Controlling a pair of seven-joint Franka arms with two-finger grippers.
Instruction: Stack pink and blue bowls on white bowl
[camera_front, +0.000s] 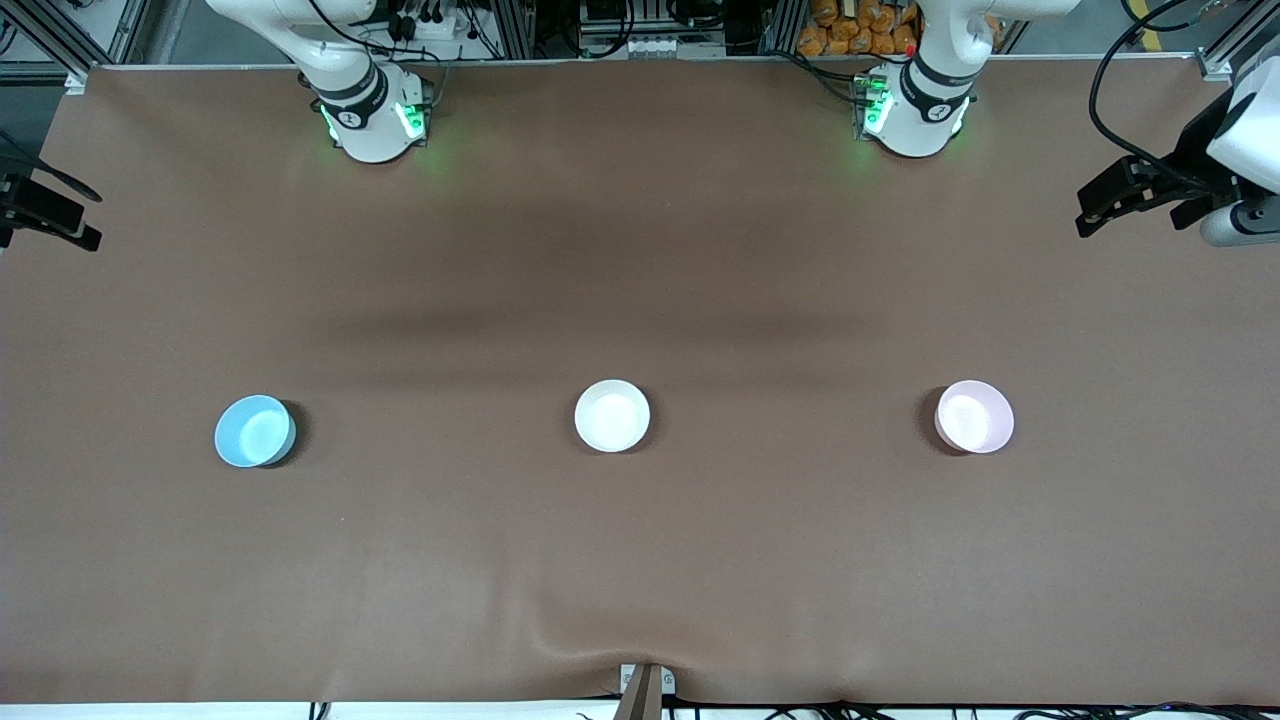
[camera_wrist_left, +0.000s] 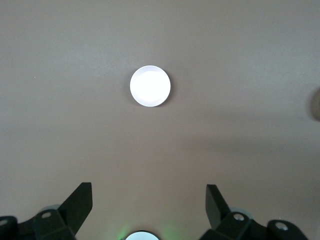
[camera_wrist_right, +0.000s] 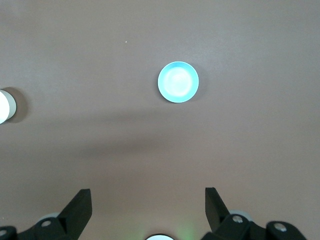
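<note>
Three bowls stand in a row on the brown table. The white bowl (camera_front: 612, 415) is in the middle. The blue bowl (camera_front: 254, 430) is toward the right arm's end, and the pink bowl (camera_front: 974, 416) toward the left arm's end. My left gripper (camera_wrist_left: 150, 192) is open and empty, high over the table; the pink bowl (camera_wrist_left: 150, 86) shows below it, washed out to near white. My right gripper (camera_wrist_right: 148, 196) is open and empty, high over the table, with the blue bowl (camera_wrist_right: 178, 82) below it and the white bowl (camera_wrist_right: 3, 106) at the picture's edge. Both grippers show in the front view.
Both arm bases (camera_front: 372, 120) (camera_front: 912, 112) stand at the table's back edge. My black grippers jut in at each end of the table (camera_front: 1140, 190) (camera_front: 45, 215). A small bracket (camera_front: 645, 685) sits at the front edge.
</note>
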